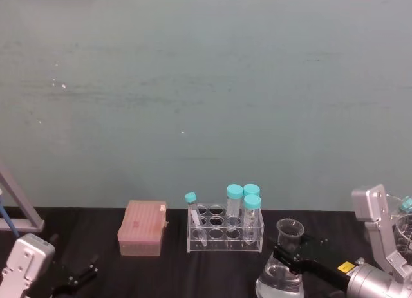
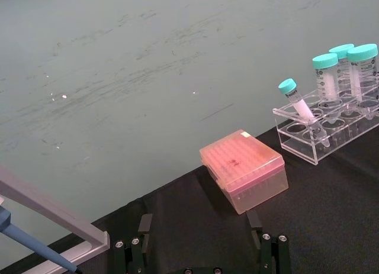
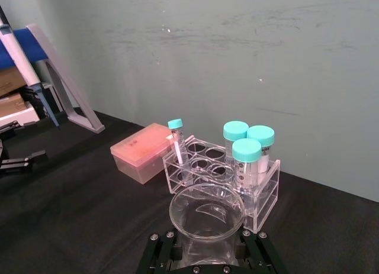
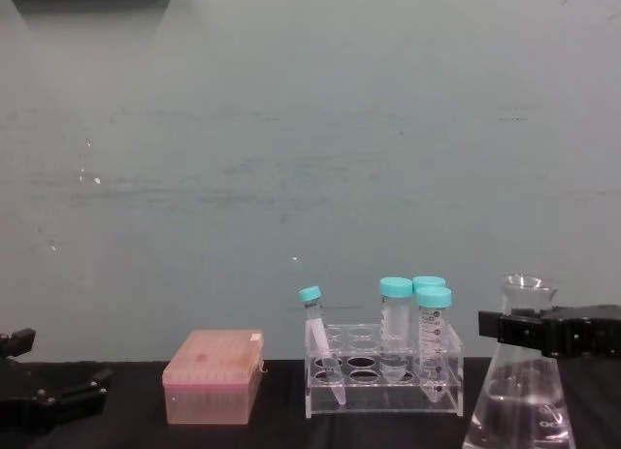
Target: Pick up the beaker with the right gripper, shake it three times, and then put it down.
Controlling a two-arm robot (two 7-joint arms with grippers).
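The beaker (image 1: 281, 275) is a clear glass conical flask with clear liquid in its wide base, standing at the front right of the black table. My right gripper (image 1: 288, 254) comes in from the right, its black blocky jaws shut on the narrow neck just under the flared rim. The chest view shows the jaws across the neck of the beaker (image 4: 521, 405), whose base runs below the frame edge. In the right wrist view the beaker's round rim (image 3: 206, 210) sits between the fingers (image 3: 159, 253). My left gripper (image 1: 76, 277) rests open at the front left, holding nothing.
A clear rack (image 1: 225, 232) with several teal-capped tubes (image 1: 252, 208) stands just behind and left of the beaker. A pink tip box (image 1: 143, 228) lies left of the rack. A grey pipette stand (image 1: 16, 208) is at the far left. A teal wall closes the back.
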